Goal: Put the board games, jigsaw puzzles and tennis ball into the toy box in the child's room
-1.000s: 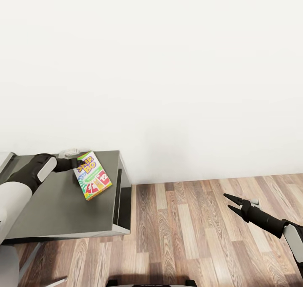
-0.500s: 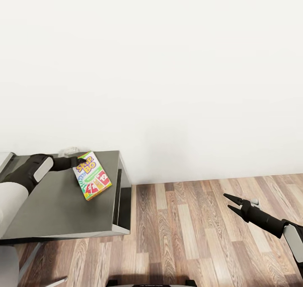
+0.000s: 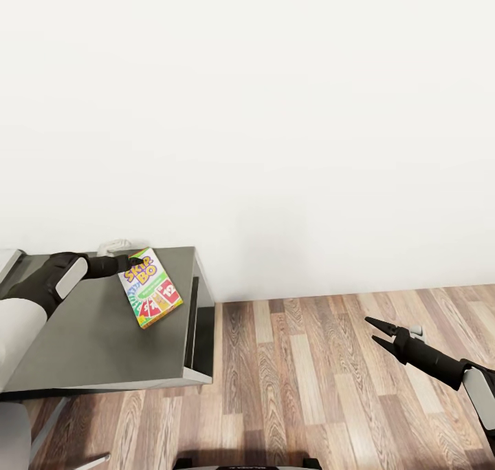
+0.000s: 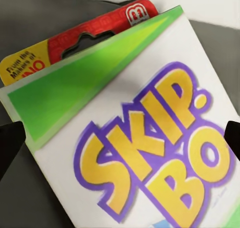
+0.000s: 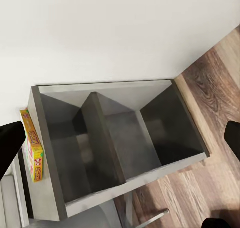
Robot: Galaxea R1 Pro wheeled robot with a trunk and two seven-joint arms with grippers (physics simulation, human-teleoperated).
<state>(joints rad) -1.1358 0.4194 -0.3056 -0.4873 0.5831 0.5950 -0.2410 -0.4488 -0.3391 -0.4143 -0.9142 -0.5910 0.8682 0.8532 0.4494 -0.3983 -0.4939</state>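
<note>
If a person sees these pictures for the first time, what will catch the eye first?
The bright Skip-Bo box stands out, lying on the dark grey side unit with the left gripper at its upper edge. To the right, the right gripper hangs open over the wood-plank floor. A bare white wall spans the background.

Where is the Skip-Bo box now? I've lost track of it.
In the head view, the Skip-Bo box sits at lower left on the dark grey side unit, near its wall-side edge, at the left gripper's fingertips.
</note>
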